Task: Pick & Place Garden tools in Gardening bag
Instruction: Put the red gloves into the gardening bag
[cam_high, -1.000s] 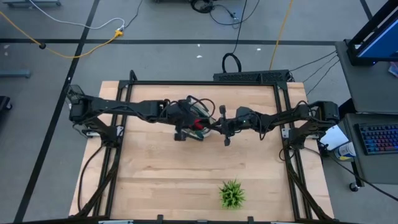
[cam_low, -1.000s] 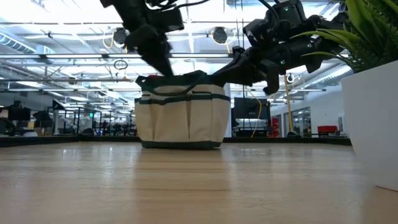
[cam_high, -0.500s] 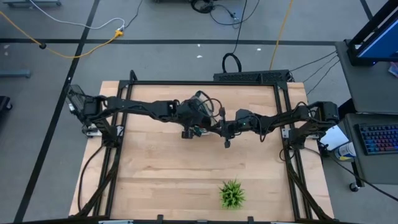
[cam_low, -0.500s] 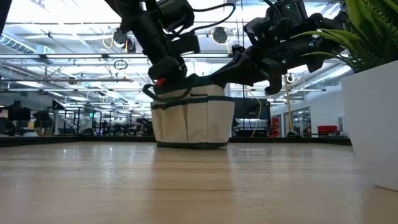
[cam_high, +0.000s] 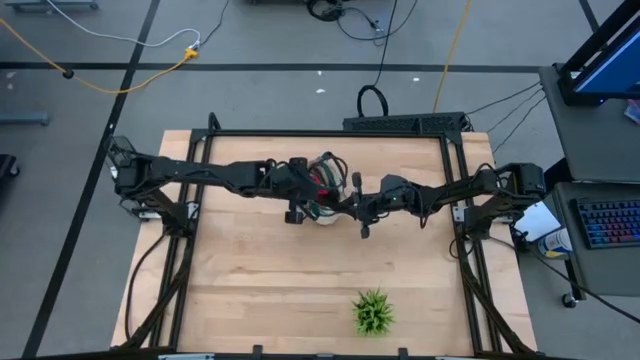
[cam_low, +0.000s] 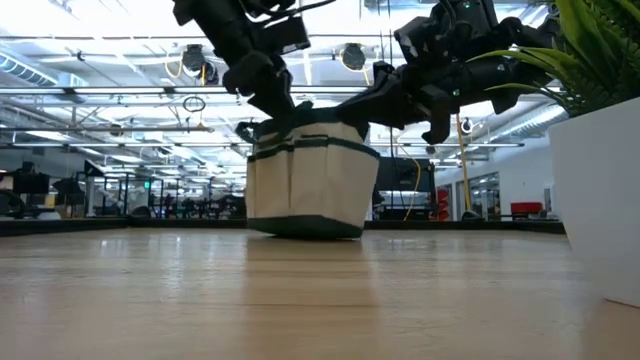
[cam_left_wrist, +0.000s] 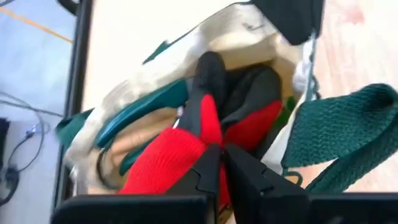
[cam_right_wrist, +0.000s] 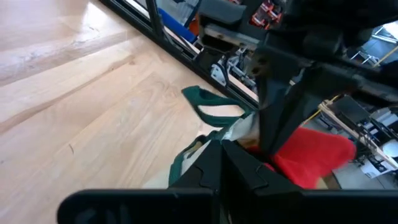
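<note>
Since the earlier frames the left arm has moved a little toward the middle, and the small cream fabric tote with dark green trim (cam_low: 312, 180) now sits tilted, one bottom edge lifted off the light wooden table (cam_high: 280, 290). The left gripper (cam_left_wrist: 219, 163) hovers at the bag's open mouth with its dark fingers (cam_left_wrist: 249, 180) nearly together over the red-and-black glove (cam_left_wrist: 186, 140), which lies inside the bag; whether they pinch the glove or have let it go I cannot tell. The right gripper (cam_right_wrist: 225, 163) is clenched at the bag's rim on the side facing its arm, its fingers right at the green trim and loop handle (cam_right_wrist: 208, 106). In the overhead view both grippers meet over the bag (cam_high: 322, 195) at mid-table toward the far edge. A green spiky plant (cam_high: 373, 312) stands well apart near the front edge.
</note>
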